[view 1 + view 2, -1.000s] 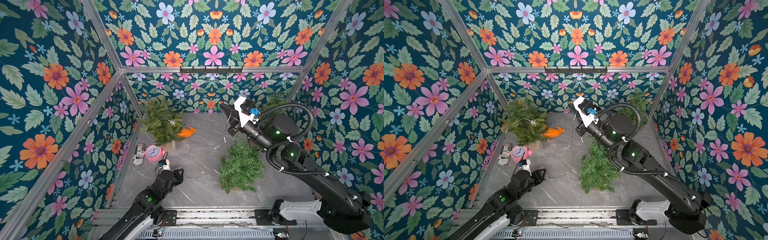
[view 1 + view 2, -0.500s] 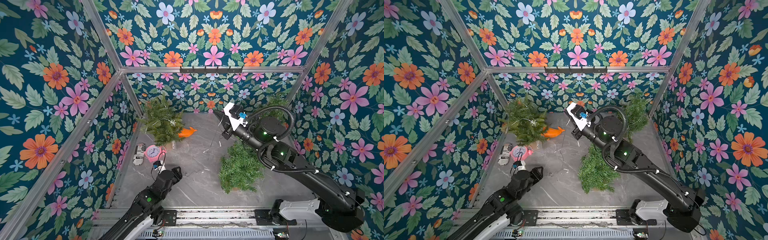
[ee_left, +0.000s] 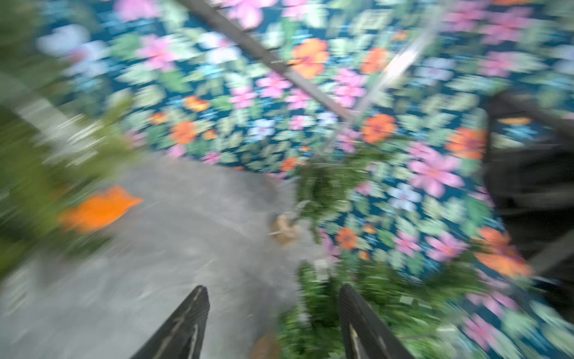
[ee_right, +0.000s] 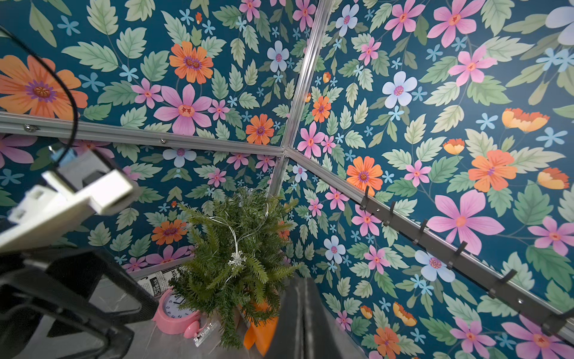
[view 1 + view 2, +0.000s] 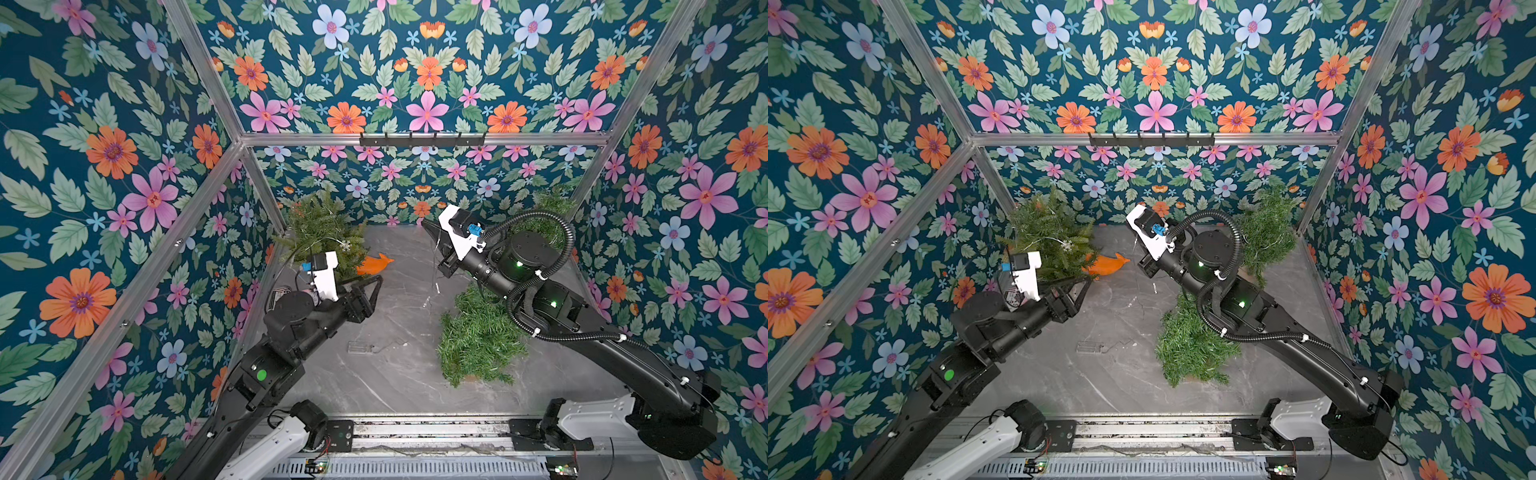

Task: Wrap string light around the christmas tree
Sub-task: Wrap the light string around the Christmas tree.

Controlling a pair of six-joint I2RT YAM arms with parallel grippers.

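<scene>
Left gripper [image 5: 376, 286] stood open and empty just beside the christmas tree [image 5: 322, 232] at 11 o'clock, likely ready for a fresh hold. The string light [image 4: 236, 259] lay draped over that tree's top, with its clear battery box [image 5: 360, 347] loose on the surface [image 5: 395, 386] toward 7. Right gripper [image 5: 424, 224] was shut and raised at 12. A thin strand seemed to hang below it, perhaps lifted clear for winding. I couldn't tell if it was pinched.

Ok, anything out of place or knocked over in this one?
Yes. The nearest Christmas tree appears to stand on its base on the table, and the light-strung tree in the back corner stands upright. A small clear box, though, lies loose mid-table.
</scene>
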